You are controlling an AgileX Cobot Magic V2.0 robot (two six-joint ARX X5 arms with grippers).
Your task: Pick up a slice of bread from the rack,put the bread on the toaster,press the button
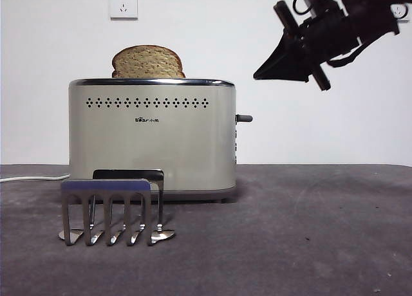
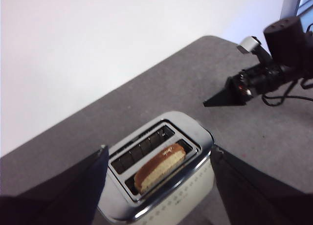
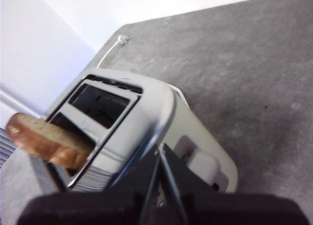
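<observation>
1. Now I see the slice of bread [image 1: 148, 62] standing in a slot of the toaster [image 1: 152, 138], its rounded top rising above the chrome rim.
2. My right gripper [image 1: 273, 69] hangs in the air above the toaster's lever side, its jaws pressed together, clear of the side lever [image 1: 244, 118].
3. My left gripper [image 2: 159, 159] hovers over the toaster with jaws spread wide, holding nothing.
4. Just before the toaster stands the steel rack [image 1: 113, 209], no bread in its slots.
</observation>
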